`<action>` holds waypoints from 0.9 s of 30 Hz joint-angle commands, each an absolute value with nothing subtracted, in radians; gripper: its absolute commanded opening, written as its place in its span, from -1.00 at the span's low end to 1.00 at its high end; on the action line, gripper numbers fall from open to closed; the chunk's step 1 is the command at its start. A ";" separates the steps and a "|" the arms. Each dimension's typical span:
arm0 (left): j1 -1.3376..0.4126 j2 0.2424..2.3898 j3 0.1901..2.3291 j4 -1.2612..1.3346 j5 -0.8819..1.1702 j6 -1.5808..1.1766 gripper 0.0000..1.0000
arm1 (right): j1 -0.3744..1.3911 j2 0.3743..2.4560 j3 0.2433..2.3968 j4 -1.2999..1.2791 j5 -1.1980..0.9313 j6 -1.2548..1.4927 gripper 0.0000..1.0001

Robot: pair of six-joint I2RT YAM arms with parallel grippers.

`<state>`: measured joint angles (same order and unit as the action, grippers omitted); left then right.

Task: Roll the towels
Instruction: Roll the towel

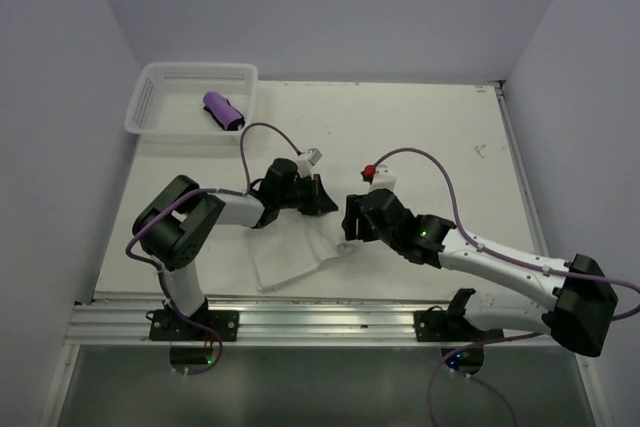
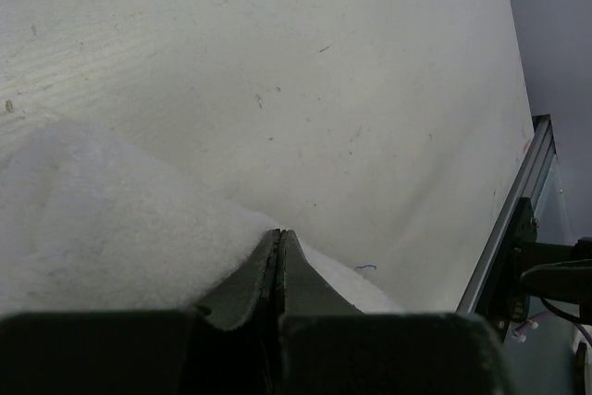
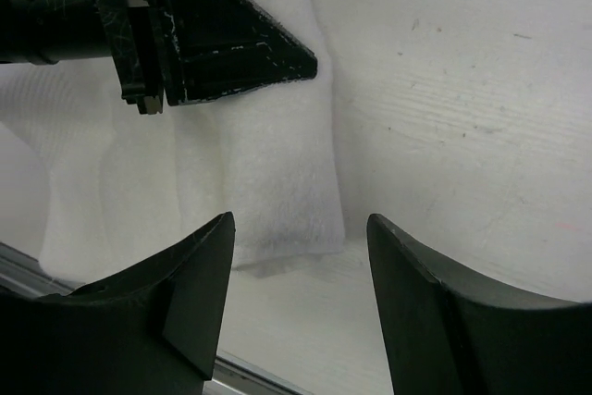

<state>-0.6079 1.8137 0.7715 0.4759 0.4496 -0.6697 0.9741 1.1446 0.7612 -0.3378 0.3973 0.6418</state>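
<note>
The large white towel (image 1: 287, 257) lies rumpled on the table in front of the left arm. My left gripper (image 1: 322, 197) is shut on its far right edge and holds a fold of it up. In the left wrist view the closed tips (image 2: 279, 233) sit in the white pile (image 2: 92, 219). My right gripper (image 1: 350, 222) is open and empty just right of the towel. In its own view the jaws (image 3: 301, 219) frame the hanging fold (image 3: 277, 164) below the left gripper's fingers (image 3: 240, 43). The small purple towel (image 1: 224, 110) lies rolled in the basket.
The white mesh basket (image 1: 150, 87) stands at the table's far left corner. The metal rail of the near table edge (image 1: 330, 319) runs just below the towel. Purple cables loop above both wrists. Bare tabletop (image 1: 430, 137) stretches to the far right.
</note>
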 commanded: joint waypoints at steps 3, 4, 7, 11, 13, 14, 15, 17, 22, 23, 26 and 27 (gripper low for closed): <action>-0.600 1.838 0.710 0.373 0.403 -0.621 -1.00 | 0.905 1.153 0.672 -0.137 0.115 0.745 0.28; -0.600 1.835 0.706 0.373 0.403 -0.621 -1.00 | 0.902 1.161 0.664 -0.129 0.112 0.753 0.29; -0.600 1.829 0.698 0.380 0.406 -0.624 -1.00 | 0.878 1.190 0.635 -0.097 0.095 0.769 0.32; -0.598 1.821 0.692 0.380 0.408 -0.626 -1.00 | 0.847 1.253 0.615 -0.048 0.049 0.764 0.33; -0.600 1.818 0.690 0.382 0.407 -0.629 -1.00 | 0.844 1.304 0.598 -0.012 0.019 0.759 0.34; -0.600 1.819 0.689 0.385 0.408 -0.630 -1.00 | 0.841 1.319 0.597 -0.005 0.008 0.761 0.34; -0.600 1.821 0.690 0.388 0.411 -0.634 -1.00 | 0.842 1.342 0.591 0.033 -0.020 0.761 0.34; -0.600 1.819 0.690 0.393 0.410 -0.637 -1.00 | 0.841 1.387 0.583 0.095 -0.049 0.767 0.34; -0.600 1.816 0.692 0.394 0.410 -0.641 -1.00 | 0.842 1.431 0.555 0.140 -0.090 0.785 0.29; -0.600 1.816 0.692 0.393 0.408 -0.643 -1.00 | 0.842 1.437 0.554 0.132 -0.089 0.784 0.27; -0.598 1.813 0.693 0.387 0.399 -0.640 -1.00 | 0.844 1.442 0.548 0.104 -0.080 0.773 0.15; -0.598 1.810 0.695 0.385 0.399 -0.638 -1.00 | 0.844 1.442 0.543 0.100 -0.080 0.770 0.10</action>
